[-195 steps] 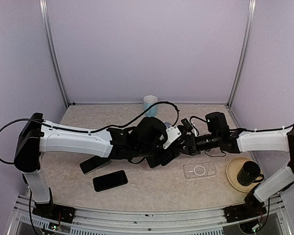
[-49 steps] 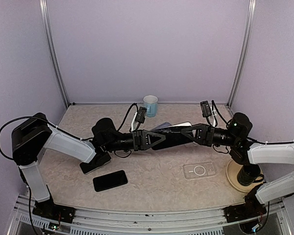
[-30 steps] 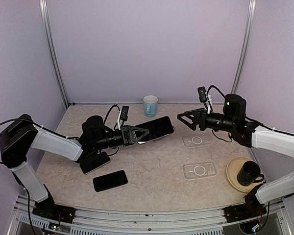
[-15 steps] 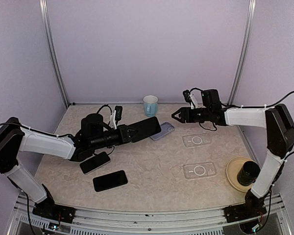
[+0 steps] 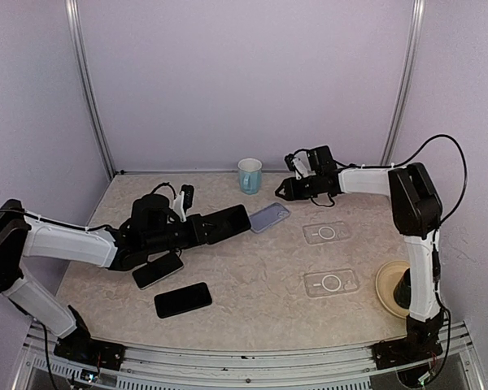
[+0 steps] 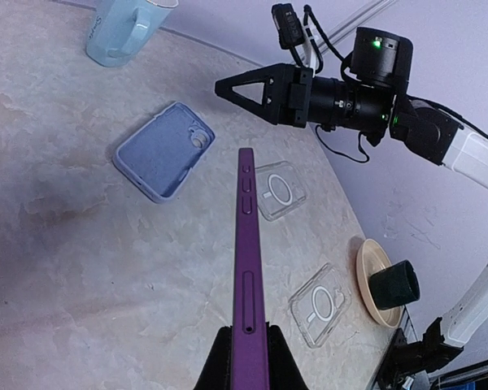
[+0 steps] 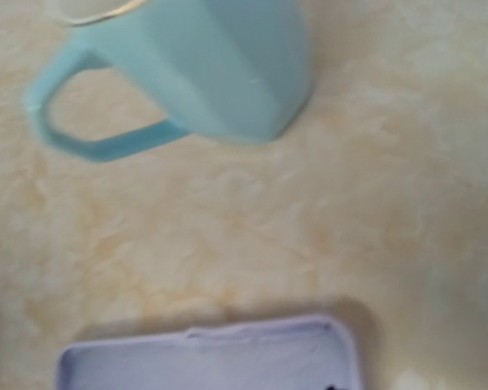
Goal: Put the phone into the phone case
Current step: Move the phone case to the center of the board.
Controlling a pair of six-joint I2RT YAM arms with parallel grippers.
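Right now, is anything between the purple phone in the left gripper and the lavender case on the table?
Nothing lies between them: only bare table separates the purple phone from the lavender case. The right gripper hangs close beyond the case, towards the mug, and might crowd the insertion.

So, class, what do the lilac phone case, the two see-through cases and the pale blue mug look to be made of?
Lilac case: probably soft silicone or rubber; matte, no glare, rounded raised rim.
Clear cases: likely transparent plastic; the table shows through, edges glint.
Mug: perhaps glazed ceramic; smooth, faint sheen, though plastic is possible.
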